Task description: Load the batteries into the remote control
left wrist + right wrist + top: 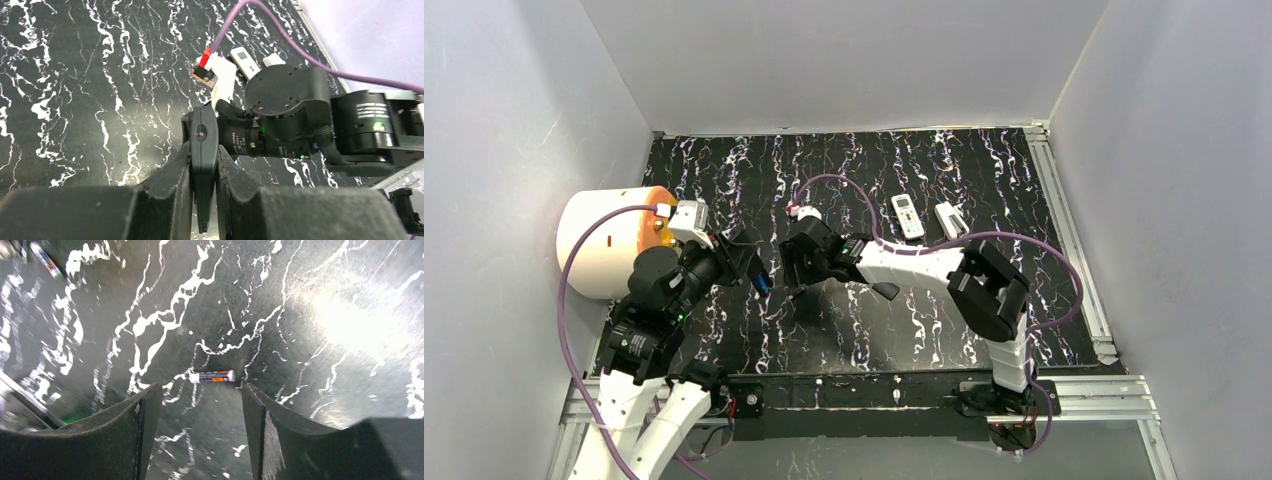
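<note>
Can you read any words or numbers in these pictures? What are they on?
Nothing reads clearly.
Small dark cylindrical battery with orange band: print blurred.
Black round motor casing on the right arm: white lettering too small.
White rectangular plastic remote control: button marks too small.

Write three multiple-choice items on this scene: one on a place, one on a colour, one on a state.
1. The battery in the right wrist view lies:
A) inside a white remote
B) on the table, ahead of the right end effector
C) on a plate

2. The slim object clamped in the left end effector is:
A) white
B) black
C) red

3. The right end effector is:
A) open
B) shut on the battery
C) shut and empty

Answers:
1. B, it rests on the marbled surface, framed by the two fingers.
2. B, a dark casing sits between the fingers.
3. A, a wide gap separates its fingers.
</note>
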